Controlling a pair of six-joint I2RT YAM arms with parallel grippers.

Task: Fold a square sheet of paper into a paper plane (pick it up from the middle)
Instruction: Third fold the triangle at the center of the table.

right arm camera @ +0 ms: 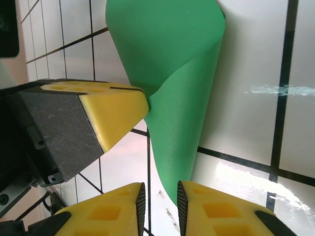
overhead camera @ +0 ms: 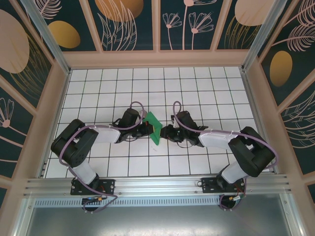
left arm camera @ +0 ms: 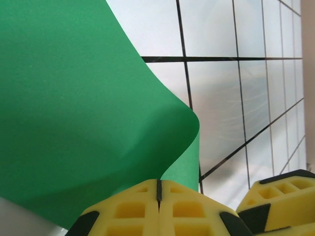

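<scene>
Foreground, left wrist view: the yellow fingers (left arm camera: 129, 212) of the left gripper (left arm camera: 158, 191) are pressed flush together. I read them as clamped on the lower edge of the square sheet of paper (left arm camera: 83, 113), which rises from them as a curled green surface with one edge rolled over. In the right wrist view, the right gripper (right arm camera: 160, 192) has its two yellow pads a narrow slit apart. The sheet's lower corner hangs just above that slit. I cannot tell whether it touches either pad. In the top view, I see both arms reaching inward to the middle of the white tiled table (overhead camera: 197, 93), their grippers nearly meeting. The sheet stands tilted on edge between them, lifted off the tiles.
</scene>
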